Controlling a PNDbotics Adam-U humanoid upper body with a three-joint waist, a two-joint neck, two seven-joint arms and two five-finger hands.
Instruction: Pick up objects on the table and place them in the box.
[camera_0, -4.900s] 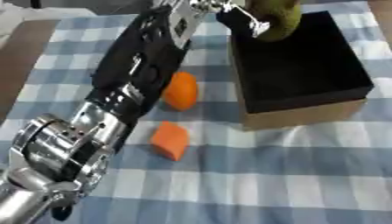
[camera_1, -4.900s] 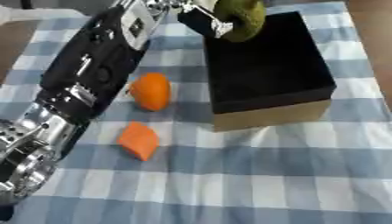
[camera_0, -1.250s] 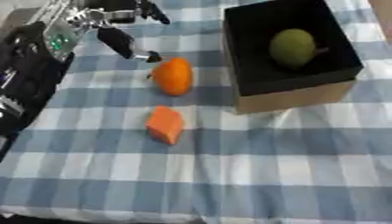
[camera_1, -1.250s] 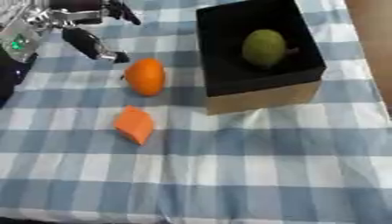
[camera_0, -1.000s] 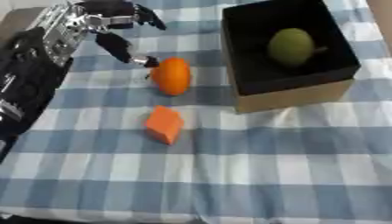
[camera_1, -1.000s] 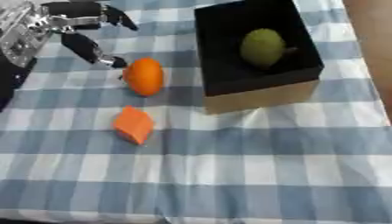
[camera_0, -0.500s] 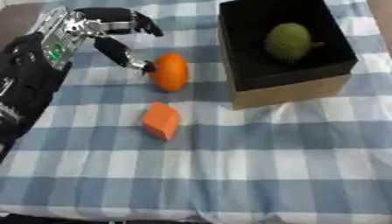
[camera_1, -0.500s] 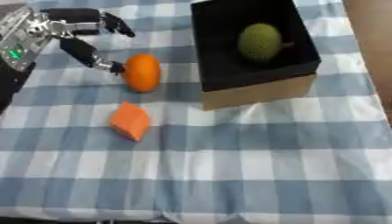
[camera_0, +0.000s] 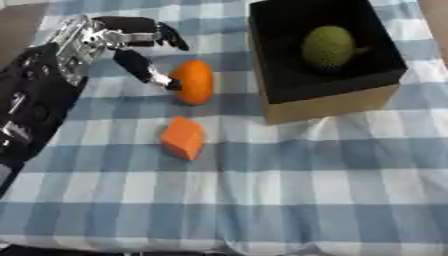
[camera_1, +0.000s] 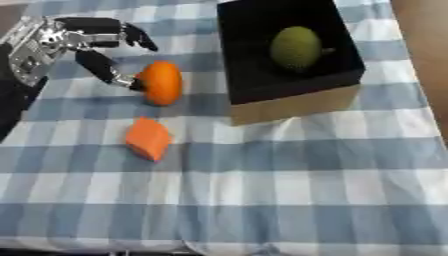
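The round orange fruit (camera_0: 193, 81) sits on the blue-and-white checked tablecloth (camera_0: 289, 180), a bit up and left of centre. At its 9 o'clock is the robot's left hand (camera_0: 122, 42): the thumb tip is right at the fruit's left side, looks like it's touching. The fingers (camera_0: 166, 34) reach out above, around the fruit's 11 o'clock, clear of it. So the hand is spread, not wrapped around anything.

At the fruit's 6 o'clock, near but apart, there's an orange block (camera_0: 183, 137) lying flat on the cloth.

At the fruit's 2 o'clock is the box (camera_0: 328, 103), black inside with tan cardboard walls, just beside the fruit with a gap between. A green, bumpy-looking fruit (camera_0: 327, 47) is already lying in it, toward the far half.

The black left arm (camera_0: 35, 95) comes in along the left edge.
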